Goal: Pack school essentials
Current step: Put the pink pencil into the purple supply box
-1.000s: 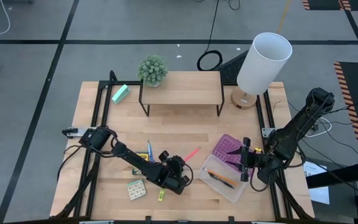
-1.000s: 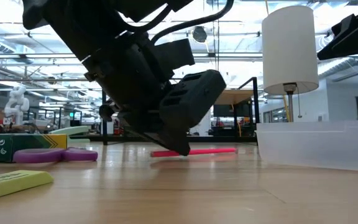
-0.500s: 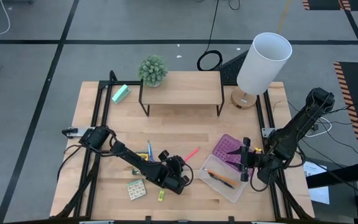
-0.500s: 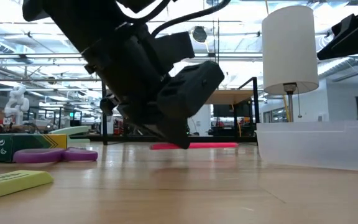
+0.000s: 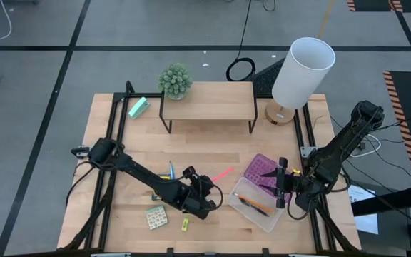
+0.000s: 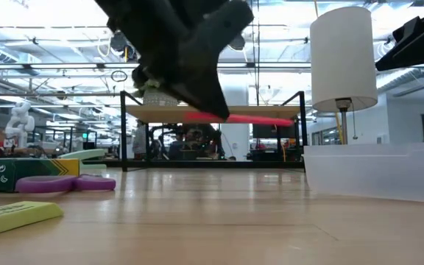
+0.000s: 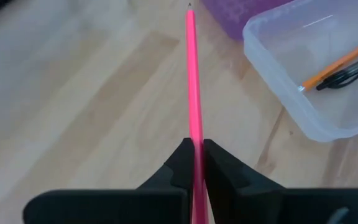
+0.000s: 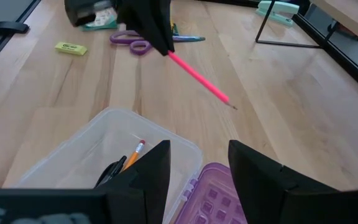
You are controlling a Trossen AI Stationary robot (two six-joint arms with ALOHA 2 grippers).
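Jutting forward from the left gripper's (image 7: 197,163) tight pinch, pink pencil (image 7: 192,74), clear of the table (image 7: 73,112).

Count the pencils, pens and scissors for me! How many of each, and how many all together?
Pencils: 2, the pink pencil held in the left gripper and the orange pencil in the clear box.
Pens: 1, the black pen in that same box.
Scissors: 1, the purple-handled scissors.
Total: 4.
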